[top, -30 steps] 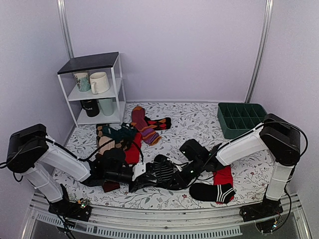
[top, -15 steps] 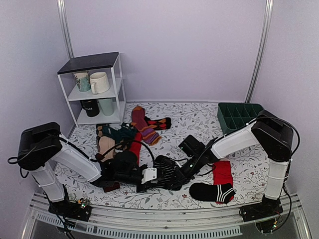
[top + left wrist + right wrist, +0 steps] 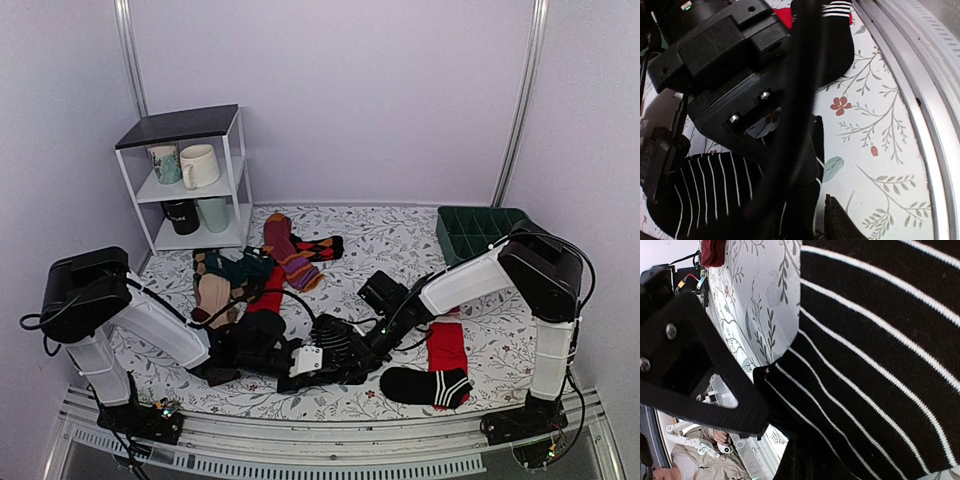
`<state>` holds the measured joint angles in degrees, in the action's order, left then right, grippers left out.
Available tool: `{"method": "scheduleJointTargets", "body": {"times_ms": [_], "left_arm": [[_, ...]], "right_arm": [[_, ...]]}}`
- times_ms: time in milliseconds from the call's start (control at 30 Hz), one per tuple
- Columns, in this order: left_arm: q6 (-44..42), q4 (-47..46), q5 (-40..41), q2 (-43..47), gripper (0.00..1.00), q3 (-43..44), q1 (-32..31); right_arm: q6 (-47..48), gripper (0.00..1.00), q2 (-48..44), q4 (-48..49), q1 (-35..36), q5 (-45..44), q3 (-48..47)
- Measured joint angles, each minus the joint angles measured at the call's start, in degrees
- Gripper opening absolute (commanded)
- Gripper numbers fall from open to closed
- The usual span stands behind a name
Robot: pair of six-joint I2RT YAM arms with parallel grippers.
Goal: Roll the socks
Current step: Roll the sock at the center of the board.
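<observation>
Over the last second the left arm has closed in. The left gripper (image 3: 318,362) has slid right along the near side of the counter (image 3: 875,125), and the right gripper (image 3: 352,347) has stayed in place.

The right gripper's wrist is turned on its side, which we judge suits winding the knit over itself. One finger lies against a folded edge of the sock (image 3: 880,340), and the jaws look nearly closed on that fold. The second finger is mostly hidden, so we say this with some caution.

We cannot tell how the left gripper's jaws stand. Its wrist view shows a dark finger tip at the bottom edge, with a cable (image 3: 790,125) and the right arm's black body partly covering the socks, the counter and the rail. We take it to be placed there to pin or feed the sock's free end while the other side turns.

The sock lies bunched between the two grippers, near the middle of the counter's near edge. Just to its right lie a red sock (image 3: 447,348) and a black sock (image 3: 425,385) with a striped end, both apart from the work. The rail (image 3: 920,75) runs close along the near side.
</observation>
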<state>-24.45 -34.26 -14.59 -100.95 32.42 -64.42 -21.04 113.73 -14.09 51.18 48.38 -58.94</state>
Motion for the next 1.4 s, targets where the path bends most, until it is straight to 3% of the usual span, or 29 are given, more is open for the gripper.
{"method": "scheduleJointTargets", "body": {"times_ms": [500,767,1100,1400], "left_arm": [[0.98,0.00,0.35,-3.37,0.29,1.36,-0.94],[2.12,1.36,0.52,-3.76,0.00,2.40,-0.94],[4.44,2.64,-1.01,-3.69,0.00,2.99,-0.63],[10.21,4.13,-8.39,-3.69,0.00,2.99,2.58]], "right_arm": [[-0.63,0.02,0.35,-0.92,-0.24,0.66,-0.44],[-0.70,0.04,0.35,-1.03,-0.26,0.83,-0.42],[-2.08,0.26,0.09,0.39,-0.31,2.19,0.11],[-1.22,0.38,-9.46,15.58,0.02,-6.10,10.51]]}}
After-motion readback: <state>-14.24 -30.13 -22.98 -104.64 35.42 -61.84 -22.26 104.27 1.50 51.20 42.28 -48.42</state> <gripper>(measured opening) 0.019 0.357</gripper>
